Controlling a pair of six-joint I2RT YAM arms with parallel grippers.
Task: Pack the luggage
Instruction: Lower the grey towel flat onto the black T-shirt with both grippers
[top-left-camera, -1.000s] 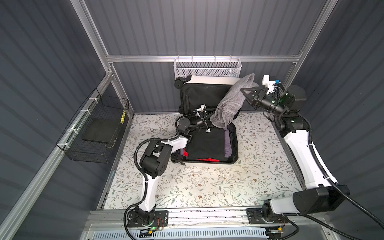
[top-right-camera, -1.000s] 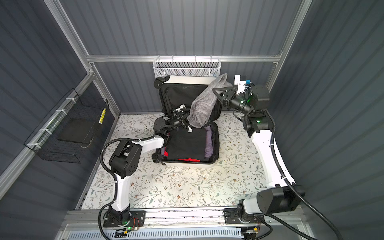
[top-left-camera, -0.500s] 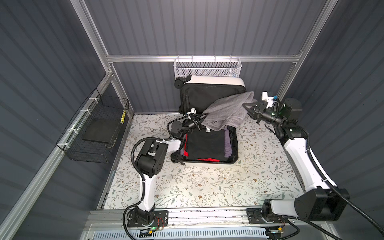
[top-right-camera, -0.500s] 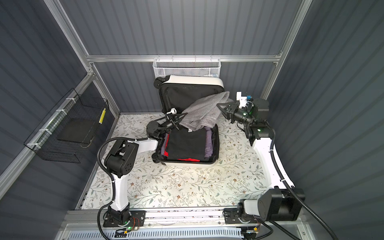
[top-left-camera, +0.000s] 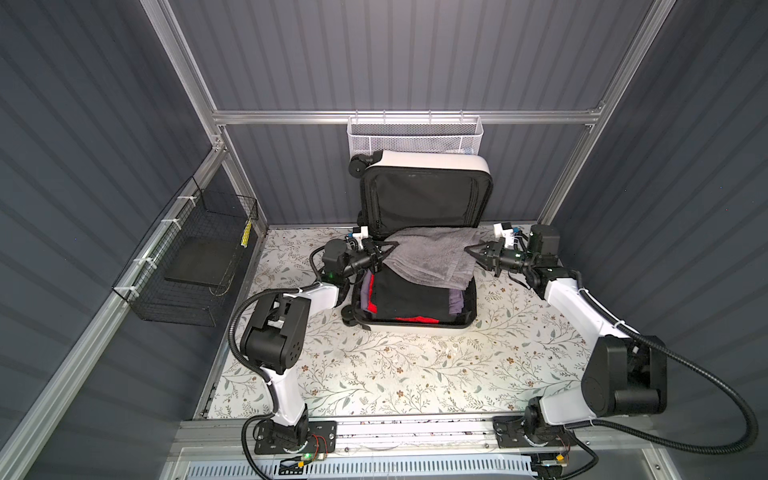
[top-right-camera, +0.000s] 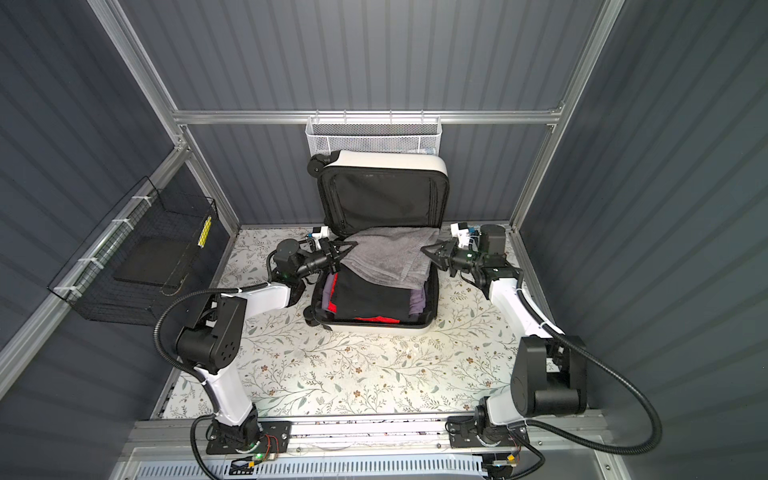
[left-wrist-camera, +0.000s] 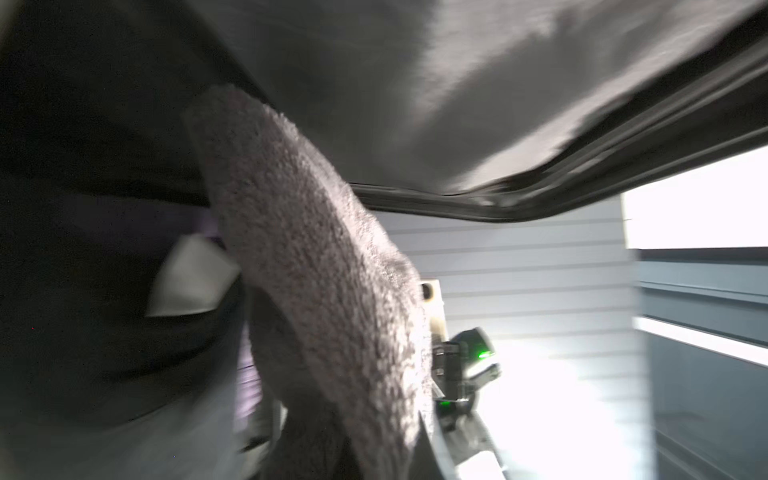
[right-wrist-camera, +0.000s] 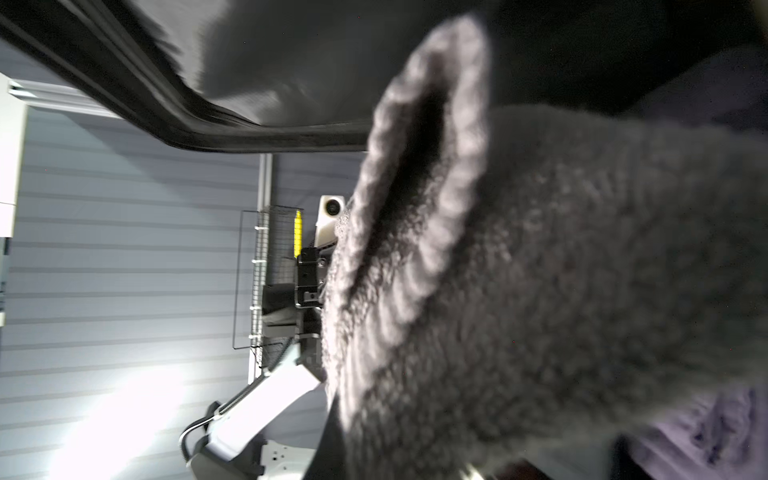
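The luggage (top-left-camera: 432, 160) (top-right-camera: 386, 161), a small white hard-shell suitcase, lies open with its black-lined lid upright against the back wall. Its base (top-left-camera: 415, 331) holds folded black, red and purple clothes (top-left-camera: 407, 299). A grey towel (top-left-camera: 432, 259) (top-right-camera: 390, 259) is stretched across the back of the base. My left gripper (top-left-camera: 384, 251) (top-right-camera: 345, 249) is shut on the towel's left end. My right gripper (top-left-camera: 471, 251) (top-right-camera: 428, 249) is shut on its right end. In both wrist views the towel (left-wrist-camera: 316, 257) (right-wrist-camera: 540, 270) fills part of the frame and hides the fingertips.
A white mesh basket (top-left-camera: 415, 139) hangs on the back wall just above the lid. A black wire basket (top-left-camera: 187, 257) with a dark flat item and a yellow strip hangs on the left wall. The floral tabletop (top-left-camera: 395, 374) spreads in front of the suitcase.
My right gripper has brought the towel down from beside the lid to just above the base. My left gripper has closed on the towel's other end, so it now spans between both.
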